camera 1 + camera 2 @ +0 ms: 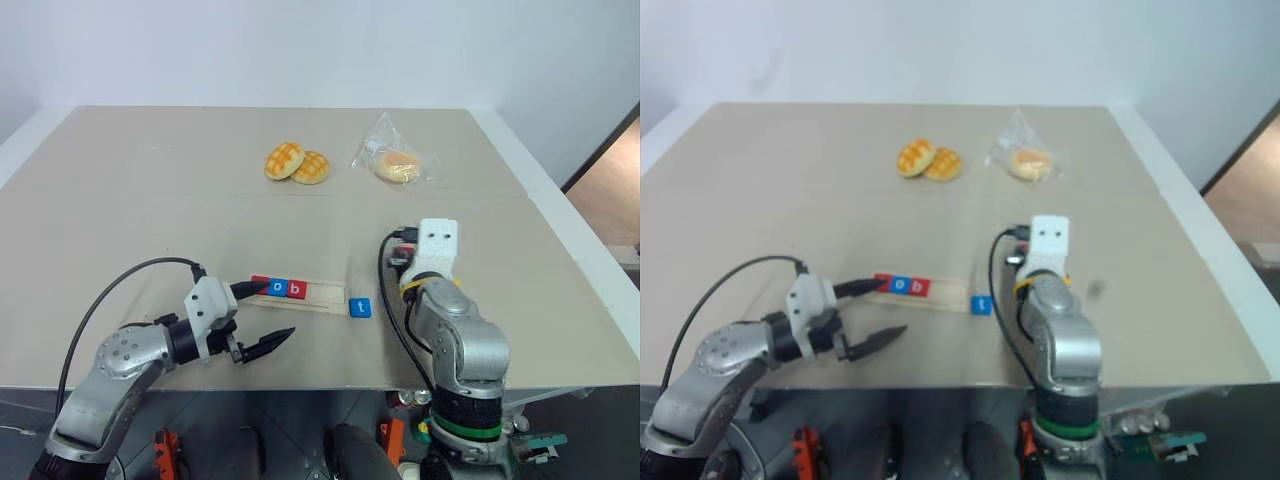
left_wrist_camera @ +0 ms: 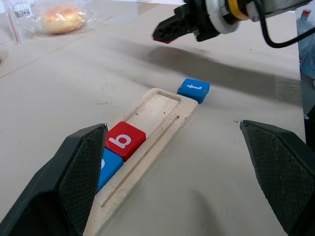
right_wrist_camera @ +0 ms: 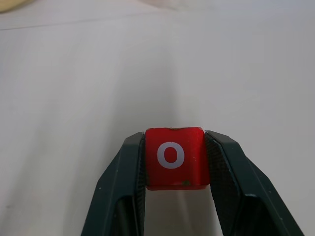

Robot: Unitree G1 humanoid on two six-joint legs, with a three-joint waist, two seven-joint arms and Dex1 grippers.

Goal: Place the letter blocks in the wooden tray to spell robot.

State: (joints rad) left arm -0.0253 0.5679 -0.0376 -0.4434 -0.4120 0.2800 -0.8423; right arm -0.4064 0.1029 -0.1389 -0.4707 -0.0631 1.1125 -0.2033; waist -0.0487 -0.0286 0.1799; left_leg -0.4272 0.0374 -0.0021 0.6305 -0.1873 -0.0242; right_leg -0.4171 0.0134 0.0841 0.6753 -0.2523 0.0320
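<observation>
- Gripping a red o block (image 3: 173, 157), your right gripper (image 3: 173, 162) has its two fingers pressed on the tile's opposite sides, letter facing the wrist camera, with bare table (image 1: 150, 200) beneath it
- You can see that same gripper from the left wrist view, dark fingers with a bit of red at the tip, held above the table beyond the tray's far end
- Your left gripper (image 1: 262, 314) stands wide apart and holds nothing; one finger (image 1: 252, 290) lies at the tray's left end, by the red tile there
- Your tray (image 2: 162, 105) lies flat near the front edge of the table, between the two arms
- You have three tiles in its groove at the left end: a red tile (image 1: 260, 285) whose letter you cannot read, a blue o (image 1: 278, 288), then a red b (image 2: 123, 140); the right part of the groove is bare wood
- Your blue t (image 2: 194, 90) lies flat on the table just beside the tray's right end
- Well behind, you have two golden buns (image 1: 297, 163) touching each other and a bagged bun (image 1: 397, 160) to their right
</observation>
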